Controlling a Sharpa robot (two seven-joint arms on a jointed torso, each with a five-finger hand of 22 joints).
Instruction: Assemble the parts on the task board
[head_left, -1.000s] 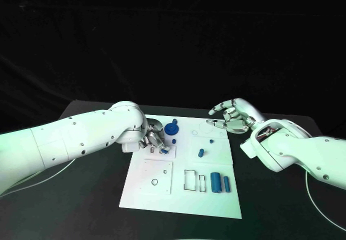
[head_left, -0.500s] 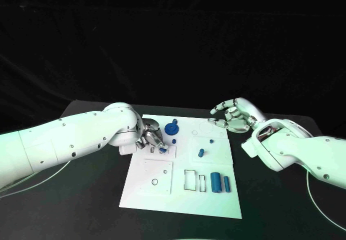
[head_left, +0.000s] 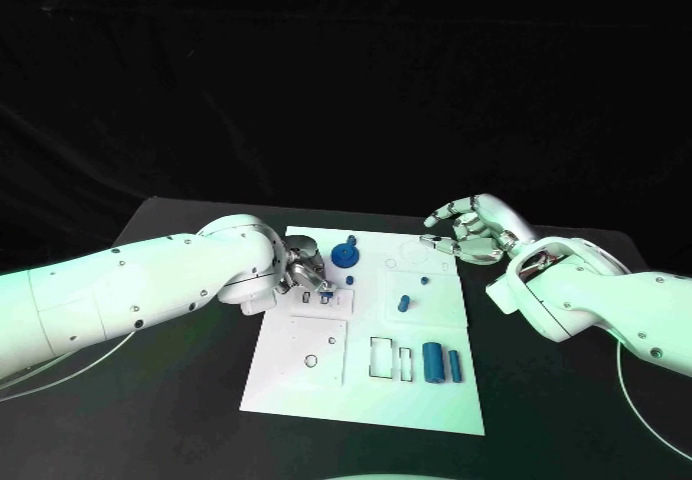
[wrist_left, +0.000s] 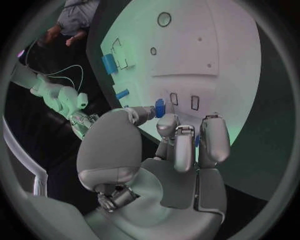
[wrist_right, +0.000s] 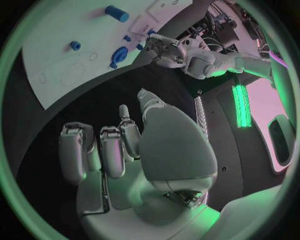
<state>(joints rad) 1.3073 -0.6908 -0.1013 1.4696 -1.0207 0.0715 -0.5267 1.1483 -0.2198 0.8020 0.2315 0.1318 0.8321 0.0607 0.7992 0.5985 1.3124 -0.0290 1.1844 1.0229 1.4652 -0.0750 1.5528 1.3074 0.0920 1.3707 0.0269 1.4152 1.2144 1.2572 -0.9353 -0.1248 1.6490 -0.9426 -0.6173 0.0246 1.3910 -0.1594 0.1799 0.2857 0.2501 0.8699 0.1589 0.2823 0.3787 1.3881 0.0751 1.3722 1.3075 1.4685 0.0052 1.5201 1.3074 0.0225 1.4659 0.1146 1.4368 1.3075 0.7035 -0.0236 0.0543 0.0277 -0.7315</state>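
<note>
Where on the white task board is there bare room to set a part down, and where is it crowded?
Free: the near strip of the white task board, below the square panel and the two blue cylinders. Crowded: the far left, where the silver left hand works beside the round blue knob.

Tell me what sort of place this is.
Most likely a robotics lab or test cell: a white task board with cut-out slots and small blue parts lies on a black table, worked by two white arms with silver hands, against a dark backdrop.
</note>
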